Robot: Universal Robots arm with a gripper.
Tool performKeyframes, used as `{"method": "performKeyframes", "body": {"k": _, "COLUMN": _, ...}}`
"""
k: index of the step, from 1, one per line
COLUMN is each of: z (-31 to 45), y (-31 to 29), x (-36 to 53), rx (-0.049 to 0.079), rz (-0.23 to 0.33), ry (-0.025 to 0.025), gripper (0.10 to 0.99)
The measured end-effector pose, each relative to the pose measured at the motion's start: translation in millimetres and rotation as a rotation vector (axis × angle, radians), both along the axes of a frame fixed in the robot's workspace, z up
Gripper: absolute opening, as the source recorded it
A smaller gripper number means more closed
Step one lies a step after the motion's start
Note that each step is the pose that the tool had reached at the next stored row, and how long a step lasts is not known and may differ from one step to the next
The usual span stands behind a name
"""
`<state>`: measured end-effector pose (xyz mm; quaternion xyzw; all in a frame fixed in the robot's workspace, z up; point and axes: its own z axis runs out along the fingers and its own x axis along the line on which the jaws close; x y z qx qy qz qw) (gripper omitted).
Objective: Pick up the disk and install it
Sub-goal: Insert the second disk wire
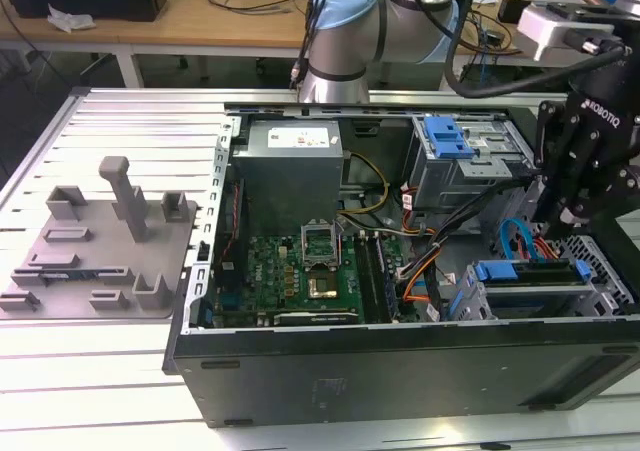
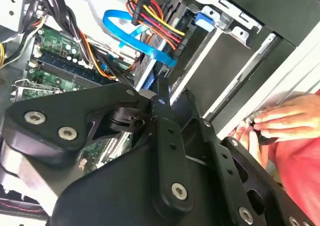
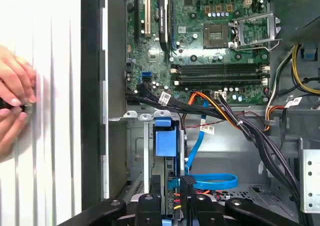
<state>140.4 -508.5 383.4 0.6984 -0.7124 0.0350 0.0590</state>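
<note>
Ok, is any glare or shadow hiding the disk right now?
First wrist view: the table by the hand is washed out white, but the disk is evenly lit. Second wrist view: the dark gripper shades the foreground. Exterior view: even light, no glare.

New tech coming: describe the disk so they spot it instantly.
In the open computer case, at its near corner on the exterior view's right, stands a grey drive cage. The disk sits in it: a long bright-blue-framed slab, unlike the smaller blue latch behind.
</note>
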Motion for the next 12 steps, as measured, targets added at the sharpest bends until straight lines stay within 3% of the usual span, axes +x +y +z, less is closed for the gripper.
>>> {"method": "performKeyframes", "body": {"k": 2, "z": 0.6, "y": 2.7, "x": -2.5, "rx": -0.007, "rz": 0.001, "ry": -0.002, "gripper": 0.282}}
{"method": "performKeyframes", "body": {"k": 6, "z": 0.7, "y": 3.3, "x": -4.6, "rx": -0.009, "rz": 0.002, "ry": -0.0049, "gripper": 0.106}}
{"method": "performKeyframes", "body": {"k": 12, "z": 0.6, "y": 3.4, "x": -4.7, "rx": -0.009, "rz": 0.002, "ry": -0.0049, "gripper": 0.106}}
